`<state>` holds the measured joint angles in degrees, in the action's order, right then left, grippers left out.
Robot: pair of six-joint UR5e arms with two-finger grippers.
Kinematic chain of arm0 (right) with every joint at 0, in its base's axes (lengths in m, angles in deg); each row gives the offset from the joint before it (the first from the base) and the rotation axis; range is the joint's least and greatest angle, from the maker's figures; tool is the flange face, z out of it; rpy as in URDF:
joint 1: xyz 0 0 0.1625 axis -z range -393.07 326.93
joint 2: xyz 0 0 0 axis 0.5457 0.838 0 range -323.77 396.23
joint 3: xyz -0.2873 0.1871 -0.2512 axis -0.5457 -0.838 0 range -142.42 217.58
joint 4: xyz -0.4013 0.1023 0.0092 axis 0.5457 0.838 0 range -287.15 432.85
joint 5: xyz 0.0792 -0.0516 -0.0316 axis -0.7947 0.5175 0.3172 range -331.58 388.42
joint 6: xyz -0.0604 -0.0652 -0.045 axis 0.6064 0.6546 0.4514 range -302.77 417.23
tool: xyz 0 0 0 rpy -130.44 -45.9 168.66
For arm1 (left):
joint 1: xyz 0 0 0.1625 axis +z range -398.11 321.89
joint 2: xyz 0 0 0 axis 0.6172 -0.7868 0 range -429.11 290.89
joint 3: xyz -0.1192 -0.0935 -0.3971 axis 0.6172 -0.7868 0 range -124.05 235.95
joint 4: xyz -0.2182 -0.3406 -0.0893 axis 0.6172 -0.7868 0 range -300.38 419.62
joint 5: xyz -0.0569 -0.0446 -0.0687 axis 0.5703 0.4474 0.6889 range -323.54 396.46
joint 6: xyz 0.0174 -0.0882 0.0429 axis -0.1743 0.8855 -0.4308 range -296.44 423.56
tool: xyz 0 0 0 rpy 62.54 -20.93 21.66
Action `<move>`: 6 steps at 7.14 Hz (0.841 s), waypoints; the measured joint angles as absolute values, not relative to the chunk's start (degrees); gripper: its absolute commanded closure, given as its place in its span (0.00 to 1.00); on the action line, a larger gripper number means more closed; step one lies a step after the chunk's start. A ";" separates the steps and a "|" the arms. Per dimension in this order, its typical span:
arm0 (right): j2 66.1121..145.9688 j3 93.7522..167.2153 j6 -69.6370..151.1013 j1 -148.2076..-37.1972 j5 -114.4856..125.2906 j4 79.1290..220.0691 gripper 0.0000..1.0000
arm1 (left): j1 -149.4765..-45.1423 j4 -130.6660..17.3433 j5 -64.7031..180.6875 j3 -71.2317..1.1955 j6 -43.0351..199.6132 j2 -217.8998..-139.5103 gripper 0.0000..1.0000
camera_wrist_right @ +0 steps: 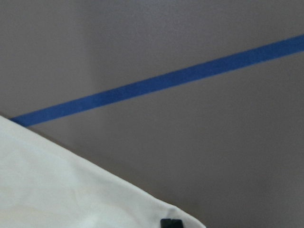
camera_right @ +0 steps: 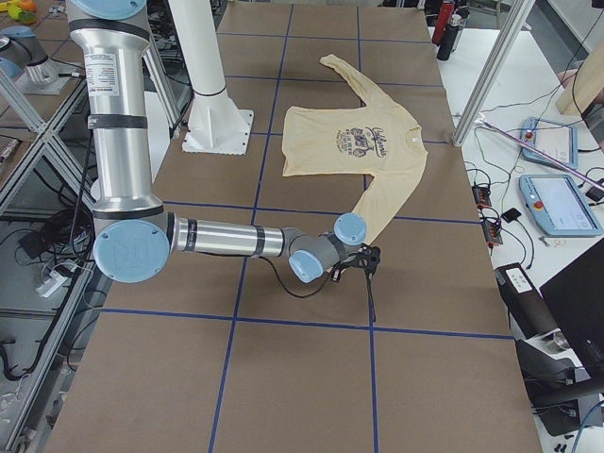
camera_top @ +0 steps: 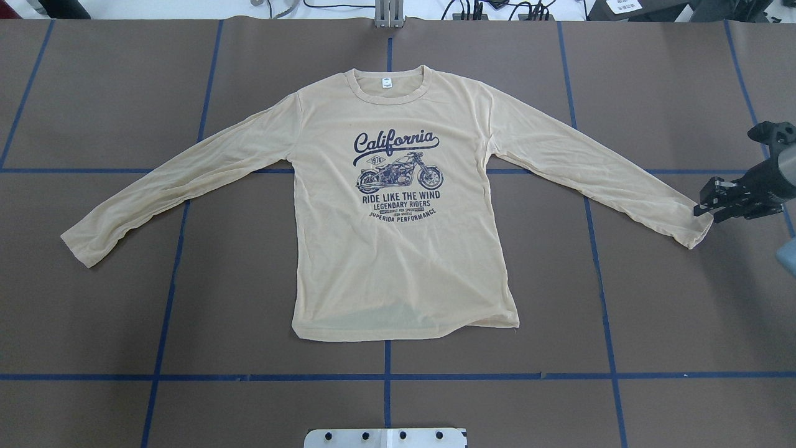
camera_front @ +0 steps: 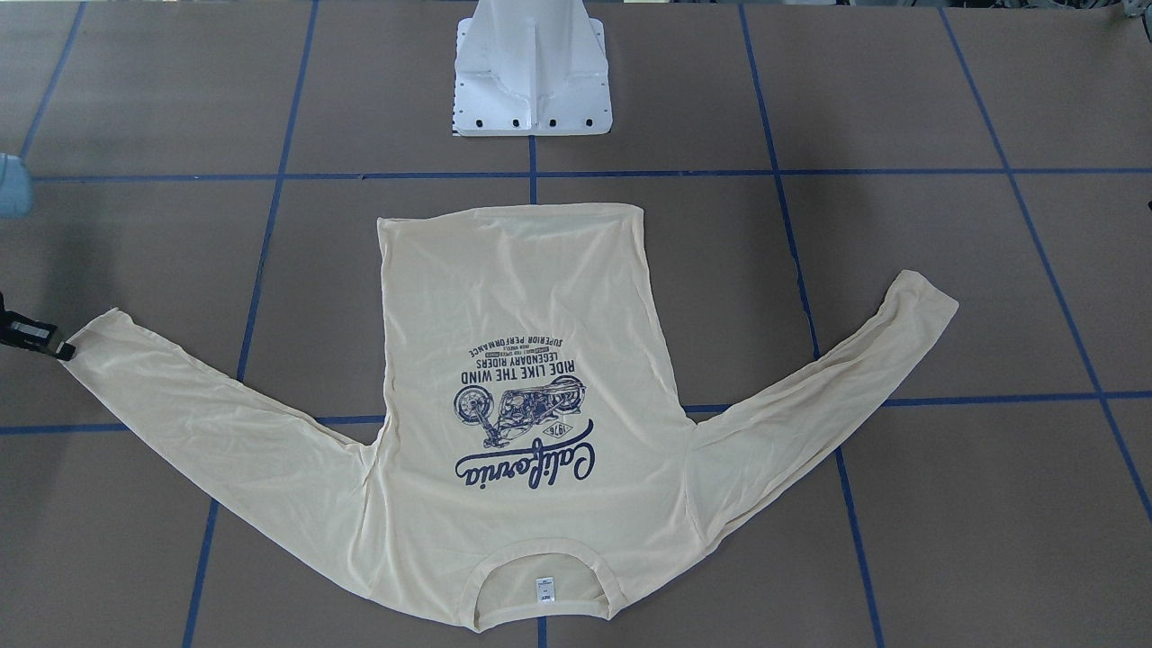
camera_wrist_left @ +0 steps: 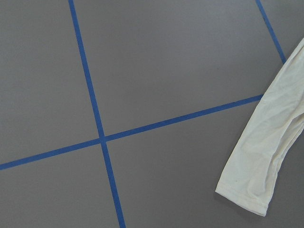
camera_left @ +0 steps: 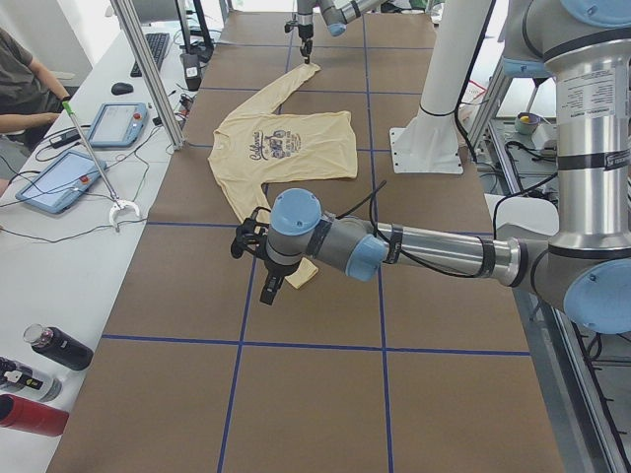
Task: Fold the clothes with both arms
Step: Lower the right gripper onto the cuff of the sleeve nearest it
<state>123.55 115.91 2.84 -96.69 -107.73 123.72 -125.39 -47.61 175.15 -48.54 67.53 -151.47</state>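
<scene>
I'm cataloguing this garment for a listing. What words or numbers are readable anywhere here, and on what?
"California": script print on the T-shirt chest.
"1976": diamond badge under that script.
"RIDE LIKE THE WIND": below the motorcycle print.
"LEGENDARY RIDERS": next line down.
"SUPERIOR PERFORMANCE": curved bottom line.
Two tiny lines between those last two: too small to read.
Neck label: too small to read.

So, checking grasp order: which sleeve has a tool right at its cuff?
The robot's right-side sleeve; the right tool is at its cuff edge. The left sleeve's cuff lies alone in the overhead view.
</scene>
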 measured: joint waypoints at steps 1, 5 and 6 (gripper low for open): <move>123.69 116.20 2.88 -96.78 -107.98 123.68 0.51 | -125.39 -47.61 175.15 -48.62 67.57 -151.47 0.01; 124.30 116.71 3.05 -96.84 -107.47 123.74 0.33 | -125.39 -47.61 175.15 -48.69 67.60 -151.39 0.01; 124.41 116.50 3.21 -96.82 -107.15 123.74 0.33 | -125.39 -47.61 175.15 -48.66 67.60 -151.38 0.01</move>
<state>124.41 116.50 3.21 -96.82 -107.15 123.74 -125.39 -47.61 175.15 -48.66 67.60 -151.38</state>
